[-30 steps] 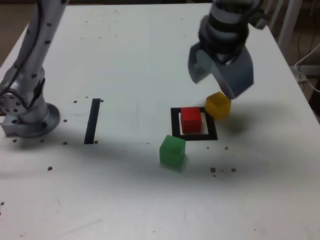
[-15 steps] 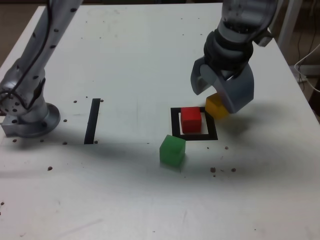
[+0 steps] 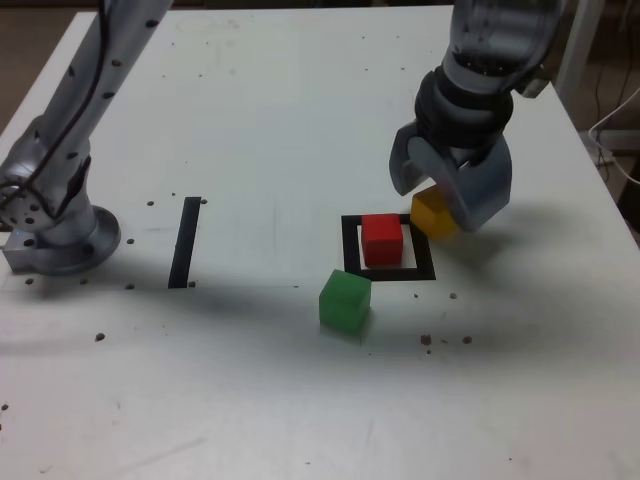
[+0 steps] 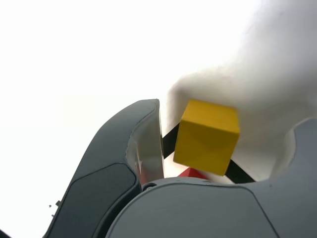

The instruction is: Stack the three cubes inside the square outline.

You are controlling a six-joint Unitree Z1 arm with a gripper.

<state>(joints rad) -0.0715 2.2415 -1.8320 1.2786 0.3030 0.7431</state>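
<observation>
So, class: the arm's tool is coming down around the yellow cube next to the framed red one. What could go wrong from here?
1. The tool straddles the yellow cube with its jaws apart; closing off-centre could twist or push the cube instead of gripping it.
2. The yellow cube sits right beside the square outline and the red cube; the nearer jaw might nudge the red cube out of place.

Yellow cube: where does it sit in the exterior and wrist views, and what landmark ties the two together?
Exterior view: the small matte yellow cube sits between the grey gripper's jaws, just off the far right corner of the thick black square outline as that view shows it.
Wrist view: the same cube fills the gap between the jaws, mid-picture.
Shared landmark: the small matte red cube, a sliver of it showing in the wrist view.
</observation>
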